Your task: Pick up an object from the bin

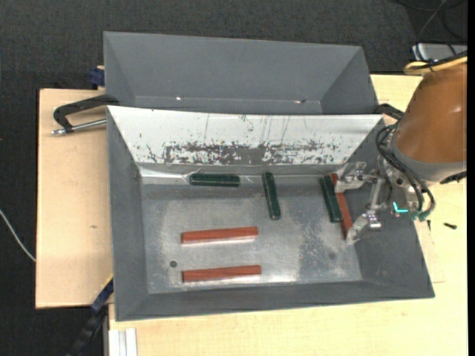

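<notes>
From where I stand, the arm's wrist at the right of the frame is mostly buried under its orange cover (439,121) and a tangle of dark cables (407,188), so the gripper (356,206) is hard to read. Its jaws look parted: one bright metal finger (350,176) sits toward the back wall and the other lower down. They straddle the right-hand red bar (344,217), which lies on the floor near the right wall of the grey bin (223,80) — whether metal touches it, I can't make out. Its upper end is partly lost behind the gripper. Just left of it, touching or nearly so, lies a dark green bar (328,197), glossy and slim. A second green stick (272,196) lies tilted mid-floor, and a third green stick (214,179) is pressed along the foot of the scratched, speckled back wall. At lower left two flat, matte, straight-edged red slats — the upper slat (220,235) and the lower slat (221,274) — lie parallel, well apart from the gripper.
</notes>
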`<state>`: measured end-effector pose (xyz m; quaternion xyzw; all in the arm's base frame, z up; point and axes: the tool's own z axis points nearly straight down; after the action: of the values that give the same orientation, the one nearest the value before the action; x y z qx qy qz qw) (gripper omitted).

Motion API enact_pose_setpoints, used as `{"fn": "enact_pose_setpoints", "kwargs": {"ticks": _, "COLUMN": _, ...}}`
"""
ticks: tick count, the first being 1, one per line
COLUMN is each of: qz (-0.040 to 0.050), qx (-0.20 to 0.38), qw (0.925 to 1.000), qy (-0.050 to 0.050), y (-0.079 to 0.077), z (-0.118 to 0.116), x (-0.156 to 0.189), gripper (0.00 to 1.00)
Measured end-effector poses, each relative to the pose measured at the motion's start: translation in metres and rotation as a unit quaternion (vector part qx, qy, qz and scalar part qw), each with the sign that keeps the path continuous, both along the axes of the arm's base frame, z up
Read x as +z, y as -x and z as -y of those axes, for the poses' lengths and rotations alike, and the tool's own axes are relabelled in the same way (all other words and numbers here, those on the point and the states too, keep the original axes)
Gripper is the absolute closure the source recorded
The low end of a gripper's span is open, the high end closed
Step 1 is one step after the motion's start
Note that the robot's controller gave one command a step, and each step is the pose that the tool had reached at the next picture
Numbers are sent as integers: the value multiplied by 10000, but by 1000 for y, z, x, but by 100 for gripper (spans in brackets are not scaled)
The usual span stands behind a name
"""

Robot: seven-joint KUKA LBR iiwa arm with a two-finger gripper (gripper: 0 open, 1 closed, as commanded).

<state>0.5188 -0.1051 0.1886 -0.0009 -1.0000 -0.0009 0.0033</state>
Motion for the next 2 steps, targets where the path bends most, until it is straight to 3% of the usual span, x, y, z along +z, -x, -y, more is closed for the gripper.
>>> {"fn": "enact_pose_setpoints", "kwargs": {"ticks": 1, "qz": 42, "qx": 8, "qw": 10000, "qy": 7, "y": -2, "z": 0, "x": 4, "gripper": 0}}
{"fn": "enact_pose_setpoints", "kwargs": {"ticks": 2, "qz": 70, "qx": 293, "qw": 9995, "qy": 17, "y": -30, "z": -44, "x": -12, "gripper": 0}}
